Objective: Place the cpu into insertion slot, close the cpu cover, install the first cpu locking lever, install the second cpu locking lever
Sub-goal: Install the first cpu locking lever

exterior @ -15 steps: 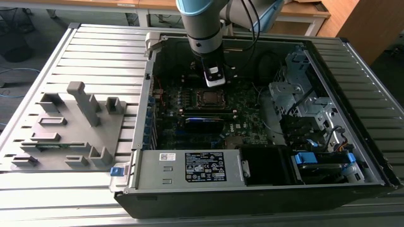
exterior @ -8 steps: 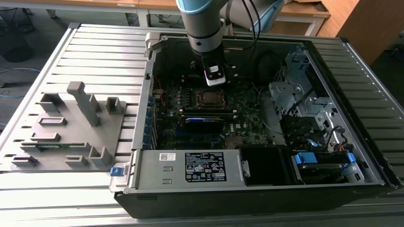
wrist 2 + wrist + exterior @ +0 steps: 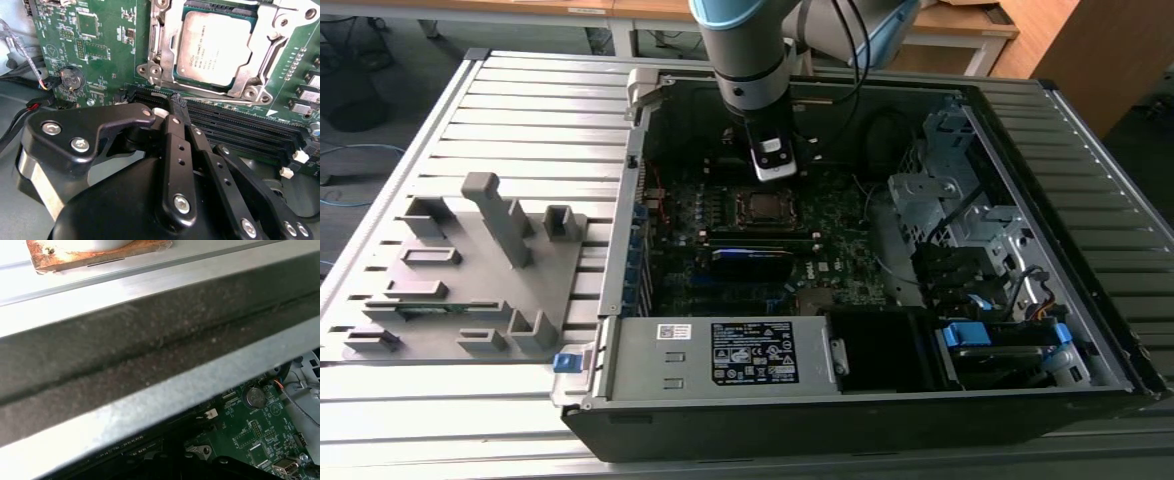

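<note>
One robot arm reaches down into an open computer case (image 3: pixel 1067 150) lying on a slatted metal counter (image 3: pixel 520 110). In the exterior view, its end effector (image 3: pixel 774 168) hangs close above the motherboard, just on the far side of the socket.

In the second wrist view, the end effector (image 3: pixel 178 102) looks clenched, its black fingertips pressed together with nothing between them. It is close to the long black memory slots (image 3: pixel 235 117) that run beside the socket.

The cpu (image 3: pixel 217 47), a grey metal square, already sits in the insertion slot (image 3: pixel 148 70). The cpu cover (image 3: pixel 240 80), a silver frame, appears to lie down over the chip's edges.

Judging by this, placing the chip and closing the cover look done, and the locking-lever steps are in hand. I cannot tell whether either lever is latched. Working a lever calls for a fine, steady tip set against thin metal right beside the socket, without touching the chip.
</note>
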Available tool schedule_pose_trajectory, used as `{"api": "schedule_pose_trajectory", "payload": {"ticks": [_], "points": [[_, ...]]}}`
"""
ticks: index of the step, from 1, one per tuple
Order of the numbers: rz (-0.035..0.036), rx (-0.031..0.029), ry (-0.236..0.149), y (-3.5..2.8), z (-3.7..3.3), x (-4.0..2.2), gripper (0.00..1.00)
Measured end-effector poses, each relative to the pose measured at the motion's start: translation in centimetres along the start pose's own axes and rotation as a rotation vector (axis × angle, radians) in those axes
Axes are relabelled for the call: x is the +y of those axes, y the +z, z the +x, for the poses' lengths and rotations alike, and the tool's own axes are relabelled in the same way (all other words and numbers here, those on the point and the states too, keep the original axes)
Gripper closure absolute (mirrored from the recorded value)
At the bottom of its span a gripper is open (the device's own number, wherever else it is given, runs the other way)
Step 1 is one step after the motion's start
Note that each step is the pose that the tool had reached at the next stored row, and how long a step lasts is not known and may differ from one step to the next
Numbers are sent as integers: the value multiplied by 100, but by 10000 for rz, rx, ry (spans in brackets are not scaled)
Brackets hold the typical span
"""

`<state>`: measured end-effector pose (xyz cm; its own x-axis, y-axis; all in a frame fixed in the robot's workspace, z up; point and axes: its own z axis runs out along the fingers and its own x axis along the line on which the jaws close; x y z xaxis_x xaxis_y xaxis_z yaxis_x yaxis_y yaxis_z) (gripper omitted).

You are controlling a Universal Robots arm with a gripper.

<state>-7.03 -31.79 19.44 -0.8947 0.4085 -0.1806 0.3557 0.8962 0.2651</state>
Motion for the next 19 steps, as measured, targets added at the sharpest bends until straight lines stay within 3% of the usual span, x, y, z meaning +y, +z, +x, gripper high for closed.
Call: {"api": "schedule_pose_trajectory", "payload": {"ticks": [7, 19], "points": [[-4, -20, -6, 2, 1, -2, 89], [56, -73, -34, 7, -9, -34, 89]]}}
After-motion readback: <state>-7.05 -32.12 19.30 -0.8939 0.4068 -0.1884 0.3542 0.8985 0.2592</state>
